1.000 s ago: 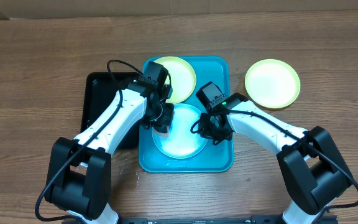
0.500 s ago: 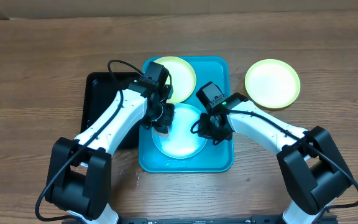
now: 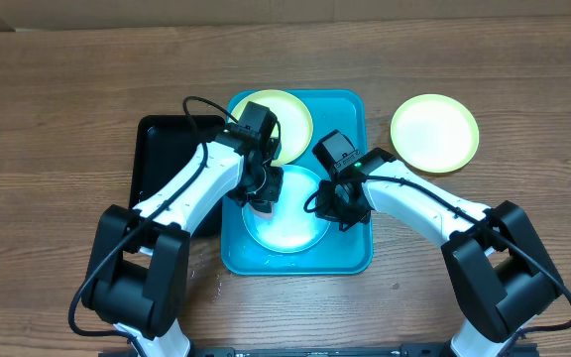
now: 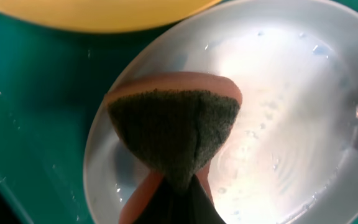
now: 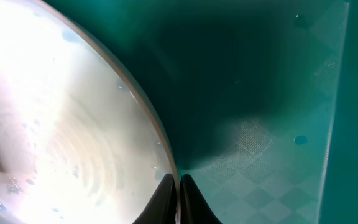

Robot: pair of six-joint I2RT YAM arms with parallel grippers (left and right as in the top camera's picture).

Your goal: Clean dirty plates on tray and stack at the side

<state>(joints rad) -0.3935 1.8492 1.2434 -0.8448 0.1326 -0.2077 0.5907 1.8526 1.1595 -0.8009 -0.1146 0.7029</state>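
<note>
The light blue plate [image 3: 287,220] lies in the front half of the turquoise tray [image 3: 350,253]. My left gripper [image 3: 262,201] is shut on a folded sponge [image 4: 176,127], orange with a dark green scrub face, pressed onto the wet plate [image 4: 291,112]. My right gripper [image 3: 337,210] is shut on the plate's right rim [image 5: 151,121], one finger on each side. A pale yellow-green plate [image 3: 287,123] sits at the tray's back, partly under the left arm. A second yellow-green plate [image 3: 434,132] lies on the table at the right.
A black rectangular tray [image 3: 162,159] lies left of the turquoise tray, partly under the left arm. The tray's rim [image 5: 340,112] runs close to the right gripper. Bare wooden table [image 3: 57,119] surrounds everything.
My left gripper with the sponge has shifted a little to the right over the blue plate. The right gripper and the plates have not moved.
</note>
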